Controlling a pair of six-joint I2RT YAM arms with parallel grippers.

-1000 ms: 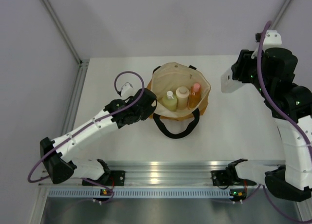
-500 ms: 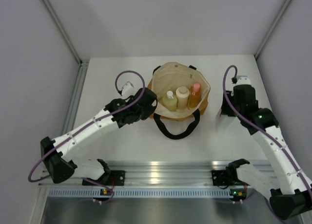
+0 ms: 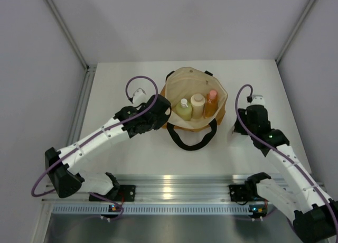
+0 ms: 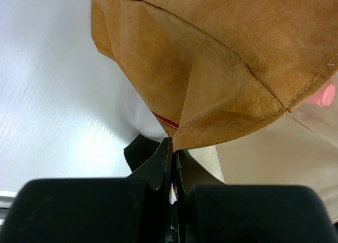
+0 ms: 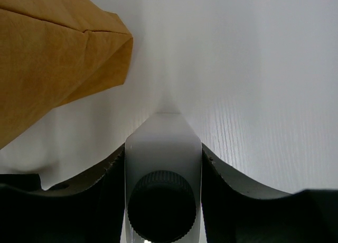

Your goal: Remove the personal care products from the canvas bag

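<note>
The canvas bag (image 3: 177, 84) stands open at mid-table, with a black loop handle (image 3: 191, 142) lying in front of it. Three personal care products stand inside: a yellow-green bottle (image 3: 184, 110), a cream-beige one (image 3: 197, 104) and an orange one with a pink cap (image 3: 212, 102). My left gripper (image 3: 162, 106) is shut on the bag's left rim; the left wrist view shows the tan fabric (image 4: 237, 58) pinched between the jaws (image 4: 173, 145). My right gripper (image 3: 234, 130) is low over the table just right of the bag, shut on a white bottle (image 5: 162, 132) with a dark cap (image 5: 161, 207).
White tabletop (image 3: 264, 84) lies to the right of and behind the bag. The bag's tan corner (image 5: 53, 68) is close on the left of the held bottle. An aluminium rail (image 3: 174, 185) runs along the near edge. Grey walls enclose the table.
My right arm has come down from high at the back right to low beside the bag's right side, carrying the white bottle. The left arm and the bag have stayed put.
</note>
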